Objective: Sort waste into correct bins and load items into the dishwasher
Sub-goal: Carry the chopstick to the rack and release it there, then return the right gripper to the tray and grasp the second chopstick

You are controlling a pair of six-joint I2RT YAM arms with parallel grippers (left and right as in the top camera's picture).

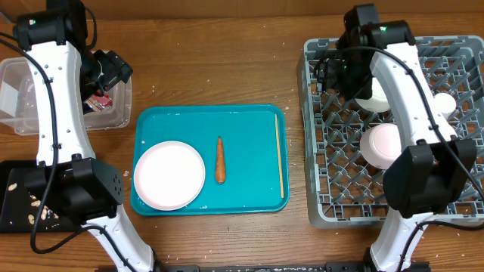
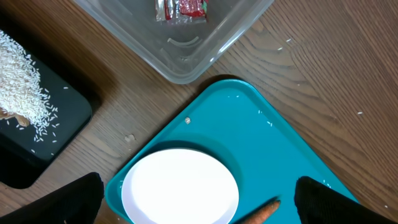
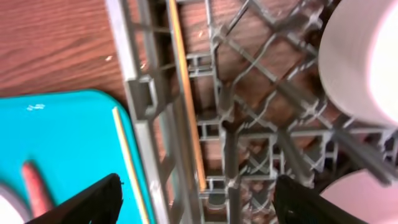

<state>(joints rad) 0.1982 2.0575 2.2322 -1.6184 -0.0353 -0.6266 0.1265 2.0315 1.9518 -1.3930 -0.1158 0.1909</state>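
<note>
The grey dishwasher rack at the right holds two white bowls and a small cup. My right gripper hovers open over the rack's left wall, with nothing between its fingers. A thin wooden stick lies inside the rack below it. The white plate and the carrot lie on the teal tray. My left gripper is open by the clear tub, which holds the red wrapper.
The black tray at the front left carries pale scraps. A second wooden stick lies along the teal tray's right side. Bare wood shows between the tray and the rack.
</note>
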